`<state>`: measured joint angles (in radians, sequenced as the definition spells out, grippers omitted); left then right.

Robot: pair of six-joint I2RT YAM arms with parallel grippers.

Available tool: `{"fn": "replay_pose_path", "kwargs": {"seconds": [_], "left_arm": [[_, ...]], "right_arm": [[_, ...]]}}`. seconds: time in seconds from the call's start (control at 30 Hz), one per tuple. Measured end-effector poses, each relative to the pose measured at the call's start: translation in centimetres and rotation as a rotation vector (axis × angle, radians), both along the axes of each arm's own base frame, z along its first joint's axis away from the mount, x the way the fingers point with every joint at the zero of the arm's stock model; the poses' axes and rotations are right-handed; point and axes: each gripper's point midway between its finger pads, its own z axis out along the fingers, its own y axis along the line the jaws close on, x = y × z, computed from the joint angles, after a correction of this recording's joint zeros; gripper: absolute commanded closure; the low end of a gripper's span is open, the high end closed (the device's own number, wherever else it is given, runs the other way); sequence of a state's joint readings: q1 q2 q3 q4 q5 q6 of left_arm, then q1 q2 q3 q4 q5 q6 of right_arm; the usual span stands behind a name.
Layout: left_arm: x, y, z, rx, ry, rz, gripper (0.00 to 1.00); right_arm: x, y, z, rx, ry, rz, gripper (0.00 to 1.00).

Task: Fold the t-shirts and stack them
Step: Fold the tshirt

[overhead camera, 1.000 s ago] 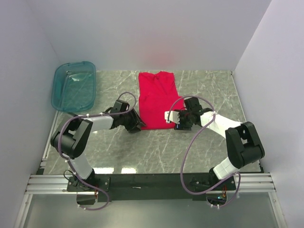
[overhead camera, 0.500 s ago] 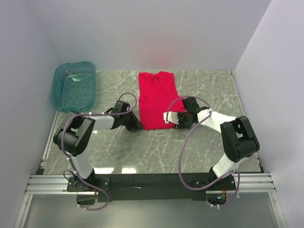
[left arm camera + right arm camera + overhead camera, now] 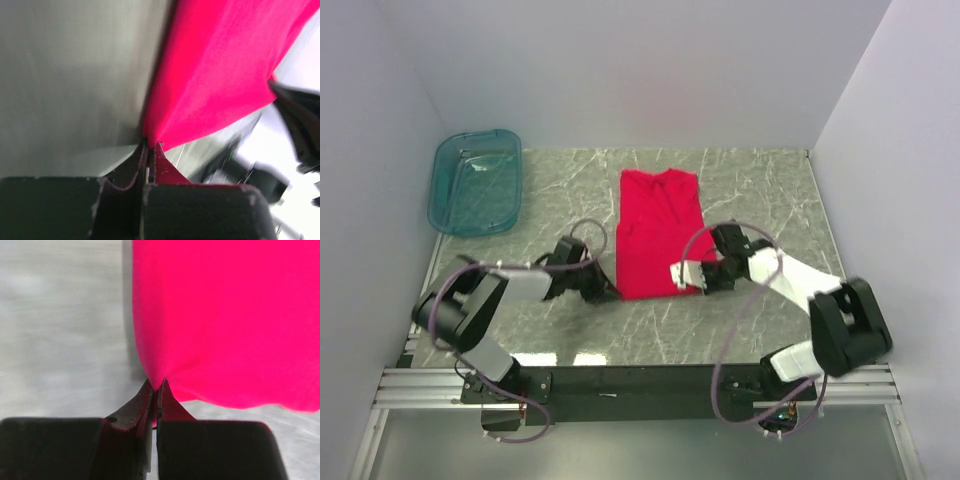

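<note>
A bright red t-shirt lies folded into a long strip on the marble table, collar end toward the back wall. My left gripper is shut on its near left corner; in the left wrist view the red cloth is pinched between the black fingertips. My right gripper is shut on the near right corner, and the right wrist view shows the cloth puckered into the closed fingertips. Both arms lie low over the table at the shirt's near edge.
A translucent teal plastic tub stands at the back left of the marble table. White walls close in the back and both sides. The black rail with the arm bases runs along the near edge.
Both grippers have closed on the shirt's near corners. The shirt has slid toward the arms and a little to the right, and both arms have drawn back.
</note>
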<state>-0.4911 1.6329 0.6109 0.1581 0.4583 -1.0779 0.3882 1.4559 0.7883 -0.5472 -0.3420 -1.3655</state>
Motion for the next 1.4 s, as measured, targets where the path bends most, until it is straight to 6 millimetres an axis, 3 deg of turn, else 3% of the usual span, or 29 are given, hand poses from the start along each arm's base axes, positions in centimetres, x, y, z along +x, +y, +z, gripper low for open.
{"fn": "replay_pose_path", "kwargs": {"seconds": [0.17,0.23,0.3,0.37,0.47,0.57,0.67,0.83,1.0,1.17,1.4], "left_arm": [[-11.0,-1.2,0.3,-0.046,0.083,-0.166,0.99],[-14.5,-1.3,1.1,-0.069,0.108,-0.216,0.99],[-15.9,-1.4,2.5,-0.096,0.109,-0.229,0.99],[-15.7,-1.4,4.2,-0.126,0.078,-0.207,1.00],[-13.2,-1.4,6.4,-0.134,0.030,-0.142,1.00],[-8.4,-0.9,7.8,-0.121,-0.016,-0.041,1.00],[-3.0,0.2,8.3,-0.090,-0.047,0.047,1.00],[6.1,1.5,9.6,-0.062,-0.105,0.136,1.00],[13.6,2.5,11.1,-0.051,-0.180,0.167,1.00],[17.5,3.8,10.3,-0.039,-0.195,0.183,1.00],[19.6,3.9,7.8,-0.018,-0.149,0.149,0.99]], "right_arm": [[-8.6,-1.3,0.7,0.036,0.108,0.082,1.00],[-11.4,-1.6,1.3,0.064,0.137,0.103,1.00],[-13.2,-1.6,2.2,0.098,0.142,0.103,1.00],[-13.6,-1.6,3.2,0.123,0.128,0.085,1.00],[-12.7,-1.3,4.4,0.136,0.114,0.023,1.00],[-9.4,-0.4,6.1,0.134,0.099,-0.063,1.00],[-4.1,1.1,7.5,0.120,0.072,-0.151,1.00],[6.9,4.0,9.4,0.133,-0.045,-0.303,1.00],[15.2,5.6,10.5,0.161,-0.154,-0.430,1.00],[19.5,5.5,9.6,0.167,-0.195,-0.527,1.00],[21.2,5.6,7.4,0.150,-0.176,-0.585,1.00]]}}
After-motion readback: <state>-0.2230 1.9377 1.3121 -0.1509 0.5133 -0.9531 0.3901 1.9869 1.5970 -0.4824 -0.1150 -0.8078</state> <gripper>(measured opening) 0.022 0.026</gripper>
